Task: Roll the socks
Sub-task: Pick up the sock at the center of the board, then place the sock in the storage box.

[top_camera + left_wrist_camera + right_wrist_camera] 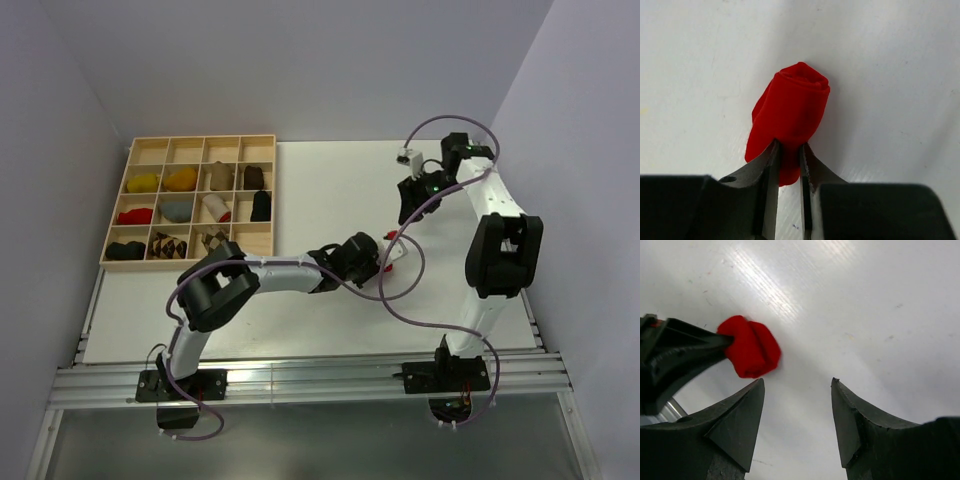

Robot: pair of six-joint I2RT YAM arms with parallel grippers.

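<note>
The red sock (792, 112) is rolled into a compact bundle and lies on the white table (330, 190), right of centre. The left gripper (788, 146) is closed narrowly on one end of the roll, with fabric pinched between both fingers. The right gripper (797, 382) is held above the table with its jaws spread wide and nothing between them; the roll is seen near it, not touched. A compartmented wooden tray (190, 140) containing sock bundles is located at the far left corner of the table.

Red sock (751, 347) beyond parted right end effector (797, 381)
</note>
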